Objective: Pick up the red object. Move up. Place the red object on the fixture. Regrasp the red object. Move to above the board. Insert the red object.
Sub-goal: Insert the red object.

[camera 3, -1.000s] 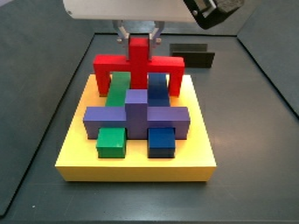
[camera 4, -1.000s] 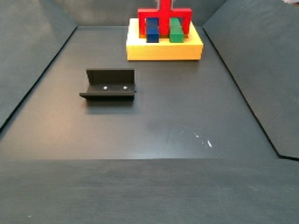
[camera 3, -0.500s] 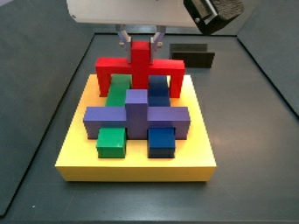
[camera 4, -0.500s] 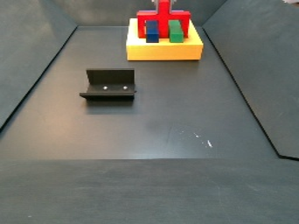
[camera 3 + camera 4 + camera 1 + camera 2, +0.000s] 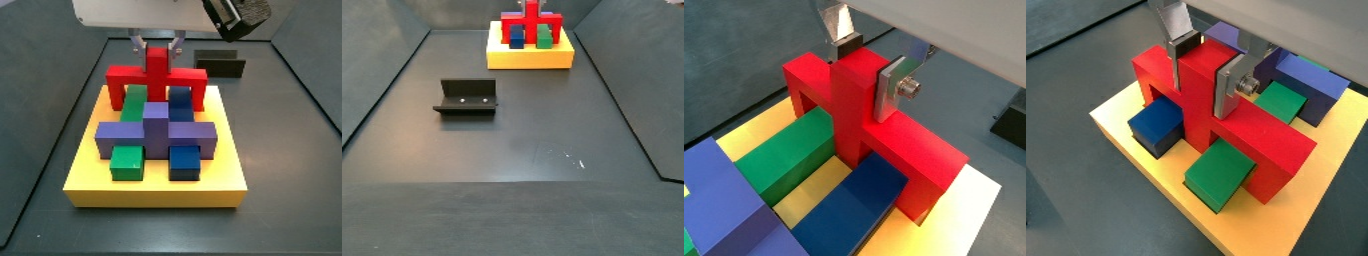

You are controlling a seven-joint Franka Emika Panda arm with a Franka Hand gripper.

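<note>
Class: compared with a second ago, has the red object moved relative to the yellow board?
Yes. The red object, held by the gripper, has sunk slightly toward the board, its prongs lower around the green and blue bars.

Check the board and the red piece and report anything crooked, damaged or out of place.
Nothing stands out. The gripper is shut on the middle prong of the red object, which stands square at the back of the board, straddling the green bar and blue bar. The fixture stands apart, empty.

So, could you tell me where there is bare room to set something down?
Bare floor lies between the fixture and the board. The board is crowded: the gripper holds the red object over green and blue bars.
</note>
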